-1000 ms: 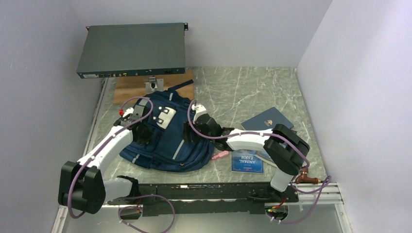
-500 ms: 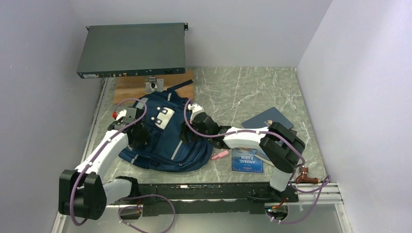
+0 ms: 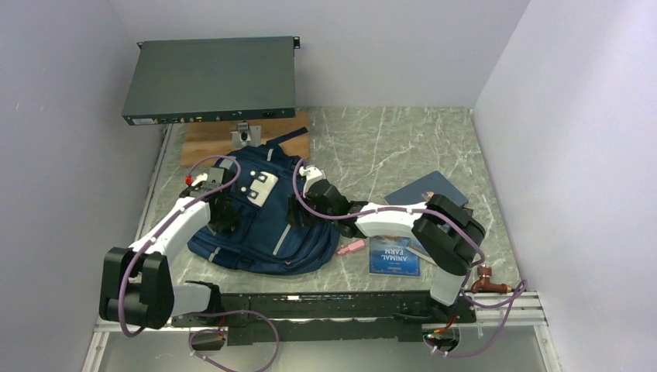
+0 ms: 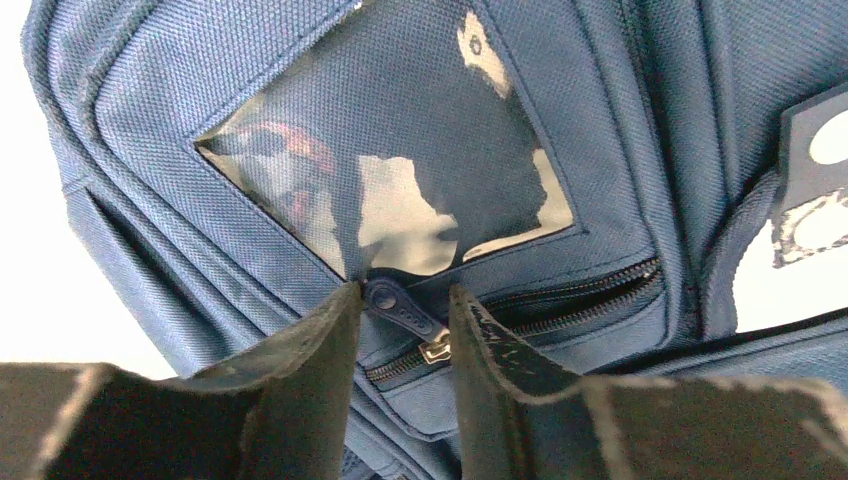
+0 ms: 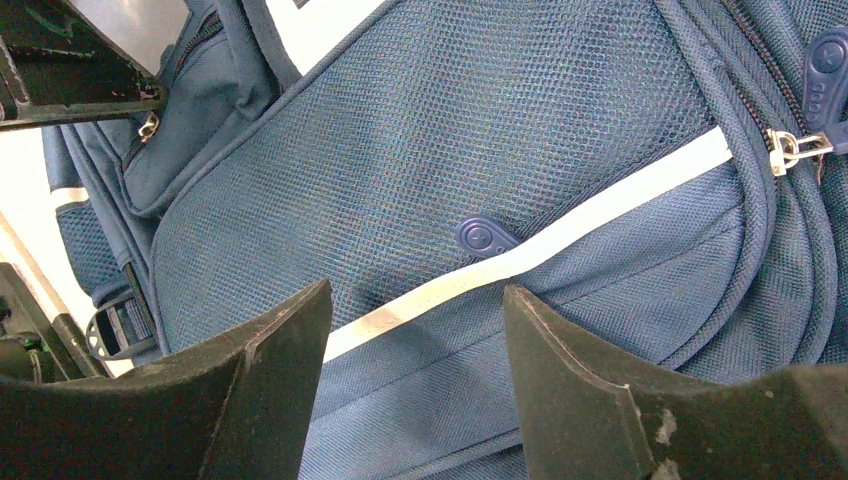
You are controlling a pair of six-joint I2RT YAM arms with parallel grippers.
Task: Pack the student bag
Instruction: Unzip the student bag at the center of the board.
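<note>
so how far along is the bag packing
Nothing looks packed: the Animal Farm book, blue book and pink item lie on the table beside the student bag. In hand: left gripper straddles a zipper pull, jaws open; right gripper hovers open over the bag. Remaining: unzip, load, close.

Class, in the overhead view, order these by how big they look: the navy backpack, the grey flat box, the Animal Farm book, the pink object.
1. Navy backpack and grey flat box: about alike, so not ranked.
2. Animal Farm book.
3. Pink object.
</note>
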